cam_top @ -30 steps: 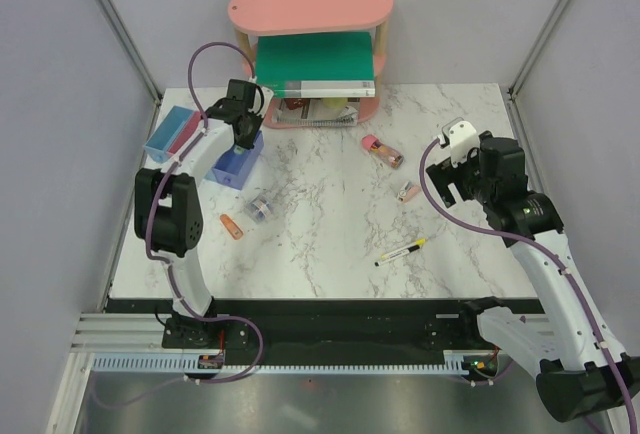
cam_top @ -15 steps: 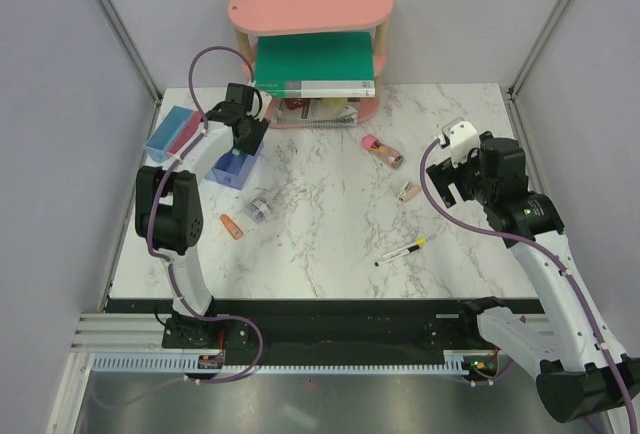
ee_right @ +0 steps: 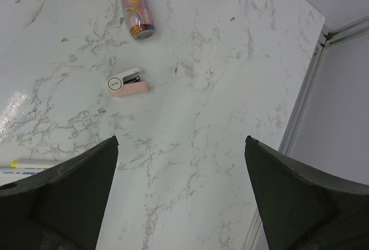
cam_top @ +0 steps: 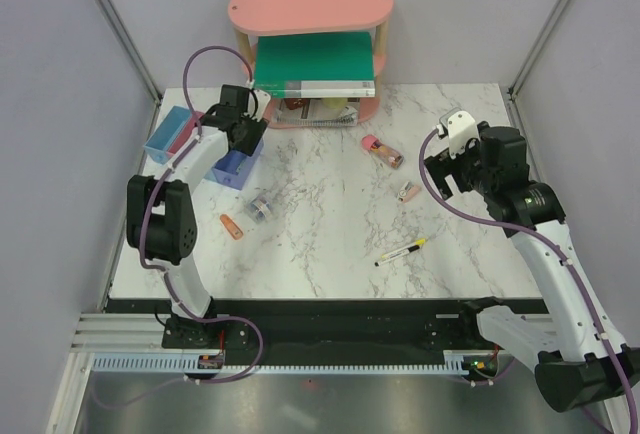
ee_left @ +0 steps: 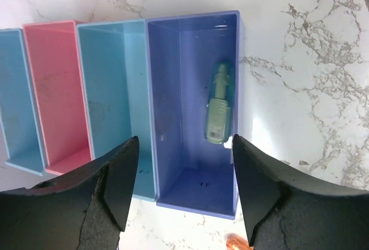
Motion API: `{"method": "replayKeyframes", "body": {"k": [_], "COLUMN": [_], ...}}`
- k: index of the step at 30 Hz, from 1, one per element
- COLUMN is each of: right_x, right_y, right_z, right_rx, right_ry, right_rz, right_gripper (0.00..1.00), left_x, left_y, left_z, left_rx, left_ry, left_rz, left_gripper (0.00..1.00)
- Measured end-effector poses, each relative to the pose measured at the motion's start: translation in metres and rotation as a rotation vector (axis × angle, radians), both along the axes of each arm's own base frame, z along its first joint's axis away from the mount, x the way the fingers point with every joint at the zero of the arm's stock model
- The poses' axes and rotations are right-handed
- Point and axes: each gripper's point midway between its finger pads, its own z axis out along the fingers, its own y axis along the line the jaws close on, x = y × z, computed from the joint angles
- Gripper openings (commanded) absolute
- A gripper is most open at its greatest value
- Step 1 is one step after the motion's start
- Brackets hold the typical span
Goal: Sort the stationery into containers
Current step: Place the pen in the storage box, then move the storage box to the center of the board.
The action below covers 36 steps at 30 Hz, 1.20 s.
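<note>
My left gripper (cam_top: 243, 134) (ee_left: 184, 146) hangs open above the containers (cam_top: 170, 136), over the purple-blue bin (ee_left: 164, 88) (cam_top: 232, 169). A green piece (ee_left: 219, 109) lies inside that bin, free of the fingers. The blue and pink bins (ee_left: 55, 88) look bare. My right gripper (cam_top: 443, 169) (ee_right: 181, 146) is wide open above bare table. Ahead of it lie a pale pink piece (ee_right: 128, 83) (cam_top: 407, 192) and a pink-red piece (ee_right: 134, 8) (cam_top: 382, 150). A yellow pen, a black pen (cam_top: 402, 250) (ee_right: 23, 163), an orange piece (cam_top: 231, 226) (ee_left: 236, 241) and a clear roll (cam_top: 260, 206) lie loose on the table.
A pink oval two-tier shelf (cam_top: 310, 4) stands at the back, holding a large green book (cam_top: 315, 59) and spiral notebooks (cam_top: 320, 109). The table's right edge and frame rail (ee_right: 314, 77) run close beside my right gripper.
My left gripper went from shut to open, letting the green piece drop into the purple-blue bin, and drew back a little. My right arm shifted slightly towards the back.
</note>
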Motion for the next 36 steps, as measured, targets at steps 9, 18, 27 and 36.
{"method": "replayKeyframes", "body": {"k": [9,18,27,36], "right_x": [0.0,-0.003,-0.003,-0.003], "right_y": [0.001,0.0,0.001,0.001], "right_z": [0.001,0.004,0.004,0.003], "right_rx": [0.006,0.008,0.009,0.008], "right_ry": [-0.002,-0.01,-0.009,-0.006], "right_rz": [0.002,0.002,0.004,0.004], "right_gripper": [0.98,0.98,0.98,0.98], "left_x": [-0.01,-0.009,-0.007,-0.012], "left_y": [0.008,0.016,0.017,0.004], "left_z": [-0.022,-0.039,-0.044,-0.048], "left_rx": [0.053,0.129,0.139,0.042], "left_ry": [0.032,0.019,0.018,0.05], "left_rz": [-0.058,-0.125,-0.138,-0.13], "left_gripper": [0.71,0.7,0.7,0.7]}}
